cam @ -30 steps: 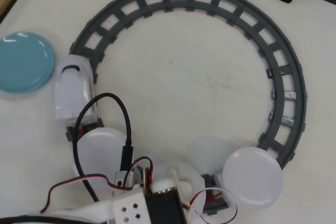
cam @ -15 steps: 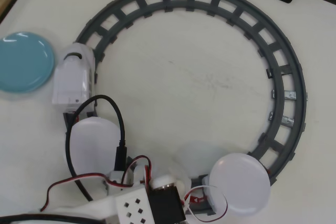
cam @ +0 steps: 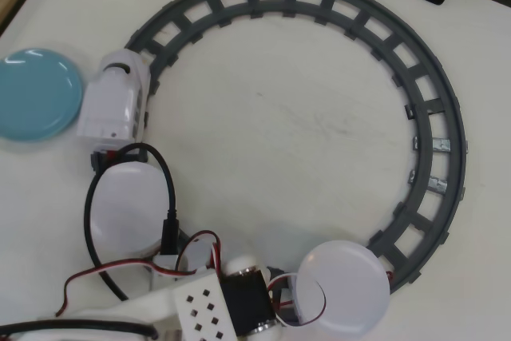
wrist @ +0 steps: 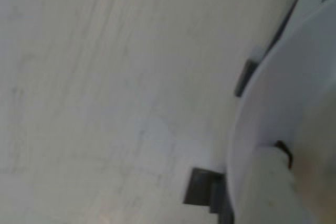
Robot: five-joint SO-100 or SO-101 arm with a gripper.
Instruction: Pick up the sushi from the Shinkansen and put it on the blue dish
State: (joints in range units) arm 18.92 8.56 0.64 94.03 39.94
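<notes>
Overhead view: a pale table [cam: 279, 133] carries a grey circular track [cam: 431, 117] that fills most of the picture. The Shinkansen [cam: 114, 107], a white toy train with a rounded nose, sits on the track at about nine o'clock, its nose pointing toward twelve. Directly behind it, at about eight o'clock, rides a car topped with a round white plate [cam: 128, 209], partly crossed by a looping black cable [cam: 164, 189]. Another white plate [cam: 342, 287] sits on the track at about five o'clock. The blue dish [cam: 36, 93], round and glossy, lies on the table just outside the track at nine o'clock, just beside the train's nose. The robot arm [cam: 215, 309], white and black with red wires, enters from the six o'clock edge between the two visible plates. Its pincer is hidden under the arm, so I cannot tell how wide it stands. The sushi cannot be made out in this view.

Wrist view: blurred and close. Bare table fills the nine o'clock half. A white plate rim [wrist: 294, 93] curves along the three o'clock side, with dark track pieces [wrist: 202, 187] beneath it. A pale rounded shape at five o'clock is too blurred to identify.
</notes>
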